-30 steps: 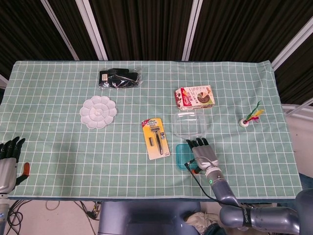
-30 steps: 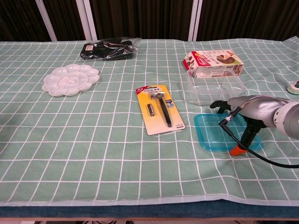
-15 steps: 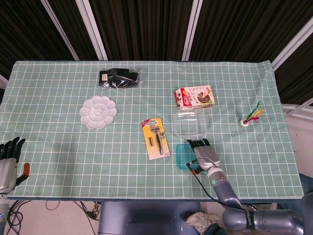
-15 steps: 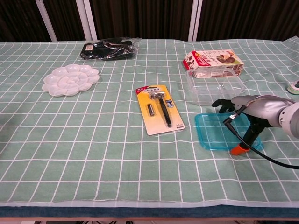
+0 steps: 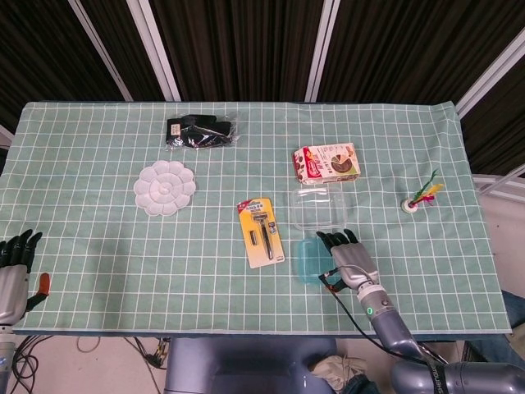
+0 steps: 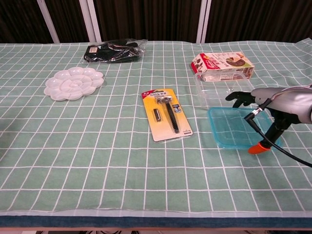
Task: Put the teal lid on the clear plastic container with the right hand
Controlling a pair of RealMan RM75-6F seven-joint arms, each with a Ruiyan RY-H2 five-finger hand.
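Note:
The teal lid (image 5: 309, 258) (image 6: 232, 127) is held across its width by my right hand (image 5: 350, 257) (image 6: 276, 103), fingers at the back edge and the orange-tipped thumb at the front edge. It looks raised a little off the cloth, just in front of the clear plastic container (image 5: 318, 205) (image 6: 224, 91). The container stands open and empty, close to the fingertips. My left hand (image 5: 14, 275) hovers at the table's near left edge, fingers apart and holding nothing.
A carded razor pack (image 5: 261, 231) (image 6: 166, 113) lies left of the lid. A snack box (image 5: 326, 162) (image 6: 223, 66) sits right behind the container. A white palette (image 5: 165, 187), a black bag (image 5: 199, 131) and a shuttlecock (image 5: 420, 197) lie farther off.
The right hand has shifted a little right and toward the container, taking the teal lid with it; the lid now sits higher and closer to the container. The left hand is unchanged.

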